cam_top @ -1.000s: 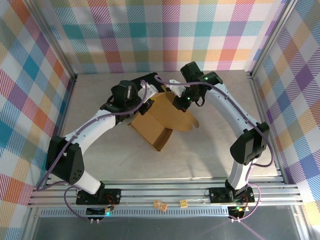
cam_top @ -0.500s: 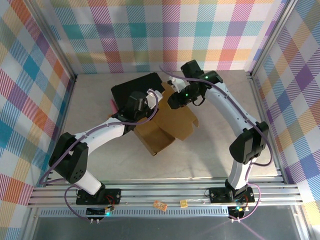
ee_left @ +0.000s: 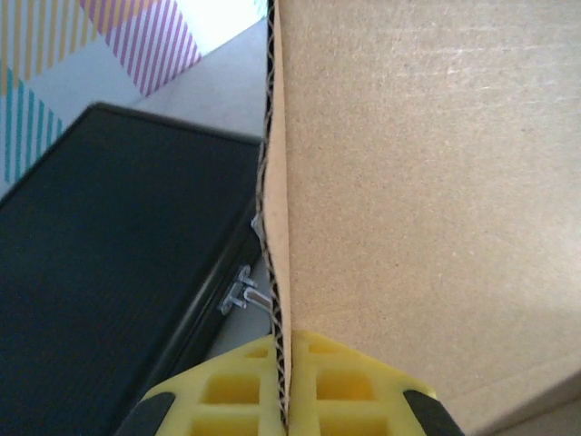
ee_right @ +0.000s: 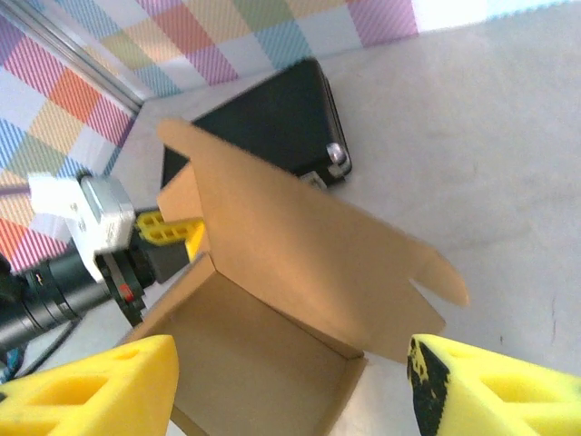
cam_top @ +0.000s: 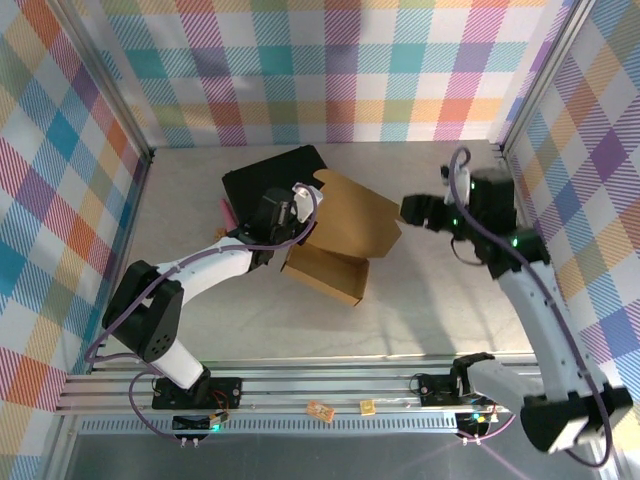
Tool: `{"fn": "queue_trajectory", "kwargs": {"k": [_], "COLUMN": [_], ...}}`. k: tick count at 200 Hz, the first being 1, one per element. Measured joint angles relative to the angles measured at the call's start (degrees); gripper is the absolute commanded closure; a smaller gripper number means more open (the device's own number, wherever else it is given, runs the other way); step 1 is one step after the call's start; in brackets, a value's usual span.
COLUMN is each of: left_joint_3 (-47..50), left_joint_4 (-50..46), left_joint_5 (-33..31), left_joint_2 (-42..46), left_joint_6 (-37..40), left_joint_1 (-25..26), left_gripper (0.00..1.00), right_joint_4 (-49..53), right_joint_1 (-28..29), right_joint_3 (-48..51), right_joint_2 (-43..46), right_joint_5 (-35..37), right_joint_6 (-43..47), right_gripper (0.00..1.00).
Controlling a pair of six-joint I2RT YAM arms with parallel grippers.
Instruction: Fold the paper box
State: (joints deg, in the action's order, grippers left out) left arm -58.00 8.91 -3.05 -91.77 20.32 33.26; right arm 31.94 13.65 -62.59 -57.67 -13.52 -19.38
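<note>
Brown corrugated cardboard makes up the paper box (cam_top: 330, 272), which is located on the table (cam_top: 430, 310) near the centre of the workspace, between the two arms. Its shallow tray is seated flat on the table surface. The lid panel (cam_top: 352, 215) is raised at an angle from the far side of the tray, and a tab projects from its right edge. A black hard case (cam_top: 268, 172) is positioned just behind the box, toward the far left, and is partly overlapped by the lid's upper corner in the overhead view.

The left gripper (cam_top: 296, 212) is clamped on a cardboard panel at the left end of the paper box. In the left wrist view, the fluted edge of the sheet is pinched between the yellow fingers (ee_left: 227, 395). The black hard case and its metal latch (ee_left: 241, 292) are visible to the left of the sheet.

The right gripper (cam_top: 408, 211) is held to the right of the paper box, apart from the lid tab, and nothing is grasped. In the right wrist view its fingers (ee_right: 100, 386) are spread wide, and the tray and raised lid are framed between them, well clear of both.
</note>
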Motion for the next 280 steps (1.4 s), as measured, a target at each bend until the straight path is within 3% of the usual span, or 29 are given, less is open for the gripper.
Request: {"fn": "queue_trajectory", "kwargs": {"k": [24,44,75,107,159,210,248,280], "left_joint_3": [0.00,-0.63,-5.66,-9.07,-11.04,-12.26,-14.47,-15.23], "left_joint_4": [-1.31,-3.10,-8.37,-13.29,-18.05,-20.68,-22.77,-24.83], "left_joint_5": [-0.79,-1.51,-2.86,-4.48,-5.73,-6.08,-6.10,-6.91], "left_joint_2": [-0.50,-1.20,-5.05,-7.34,-8.50,-9.31,-10.84,-11.39], "left_joint_6": [-0.17,-0.17,-1.25,-3.50,-5.75,-6.38,-7.52,-8.59], "left_joint_1": [0.00,-0.02,-0.07,-0.37,-0.39,-0.39,-0.39,-0.39], "left_gripper": [1.00,1.00,1.00,1.00,1.00,1.00,1.00,1.00], "right_joint_4": [-6.29,-12.74,-21.20,-28.11,-30.97,-37.92,-43.10,-44.00], "right_joint_1": [0.00,-0.35,-0.90,-0.90,-0.90,-0.02,3.76,6.29], "right_joint_3": [14.25,20.57,21.49,24.92,27.71,28.37,28.33,27.87], "right_joint_2": [3.23,-0.81,-9.38,-9.73,-11.74,-21.40,-25.31,-26.67], "right_joint_5": [-0.17,-0.72,-6.08,-9.66,-10.19,-11.50,-11.54,-9.03], "right_joint_6": [-2.49,-2.71,-2.69,-4.22,-5.75,-8.61,-11.65,-14.78], "right_gripper": [0.33,0.34,0.38,0.37,0.37,0.39,0.50,0.73]}}
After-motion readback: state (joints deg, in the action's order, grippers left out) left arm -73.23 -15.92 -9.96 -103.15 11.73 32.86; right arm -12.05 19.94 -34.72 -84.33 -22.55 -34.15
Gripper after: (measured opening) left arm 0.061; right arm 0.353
